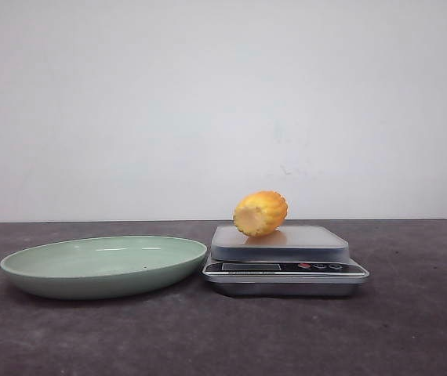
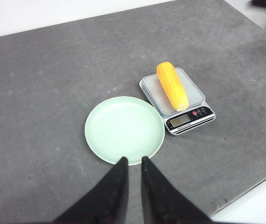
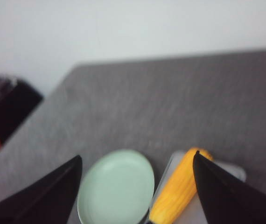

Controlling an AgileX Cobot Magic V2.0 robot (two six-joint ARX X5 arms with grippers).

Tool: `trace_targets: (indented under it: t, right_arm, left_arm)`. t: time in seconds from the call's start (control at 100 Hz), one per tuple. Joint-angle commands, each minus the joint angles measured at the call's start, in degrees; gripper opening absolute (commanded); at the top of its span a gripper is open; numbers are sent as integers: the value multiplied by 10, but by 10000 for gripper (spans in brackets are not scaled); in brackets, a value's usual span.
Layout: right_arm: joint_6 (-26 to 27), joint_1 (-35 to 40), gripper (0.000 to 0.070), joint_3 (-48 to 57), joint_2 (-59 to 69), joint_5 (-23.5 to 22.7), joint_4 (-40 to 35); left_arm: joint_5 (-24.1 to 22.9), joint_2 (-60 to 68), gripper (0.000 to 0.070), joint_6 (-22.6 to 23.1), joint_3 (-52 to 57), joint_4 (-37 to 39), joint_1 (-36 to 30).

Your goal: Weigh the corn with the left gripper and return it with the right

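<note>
The corn (image 1: 260, 213), a yellow-orange cob, lies on the platform of a small kitchen scale (image 1: 286, 270). It also shows in the left wrist view (image 2: 172, 86) and the right wrist view (image 3: 177, 189). My left gripper (image 2: 134, 161) is high above the near rim of a pale green plate (image 2: 123, 130), its black pointed fingers nearly together and empty. My right gripper (image 3: 137, 155) is wide open and empty, high above the plate (image 3: 116, 186) and the corn. Neither gripper shows in the front view.
The green plate (image 1: 102, 266) sits just left of the scale on the dark grey table, touching or nearly touching it. The scale's display and buttons (image 2: 189, 119) face the front. The table's edge (image 2: 245, 200) is close to the left gripper. The dark object (image 3: 7, 112) at the side of the right wrist view is my left arm.
</note>
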Motion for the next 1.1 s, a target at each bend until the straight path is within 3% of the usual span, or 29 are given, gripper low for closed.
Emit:
trace_targets:
  t: [0.0, 0.15, 0.49, 0.54, 0.62, 0.73, 0.93, 1.09]
  right_arm:
    - [9, 27, 583, 9, 54, 51, 1]
    - [60, 61, 631, 9, 149, 100, 11]
    - [115, 72, 611, 10, 301, 101, 7]
    - [115, 72, 534, 10, 310, 102, 3]
    - [115, 72, 228, 10, 318, 103, -5]
    - [115, 72, 6, 10, 320, 104, -9]
    - [103, 71, 0, 10, 306, 127, 9]
    - [101, 72, 0, 10, 246, 150, 81]
  left_arm:
    - [-2, -1, 0, 7, 12, -27, -6]
    - [0, -14, 0, 0, 12, -27, -6]
    - [0, -49, 0, 4, 12, -27, -6]
    - [0, -51, 0, 4, 12, -27, -6]
    - [0, -53, 0, 4, 12, -27, -6]
    - [0, -53, 0, 4, 12, -27, -6]
    - [0, -53, 0, 4, 12, -27, -6]
    - [0, -54, 0, 4, 12, -27, -6]
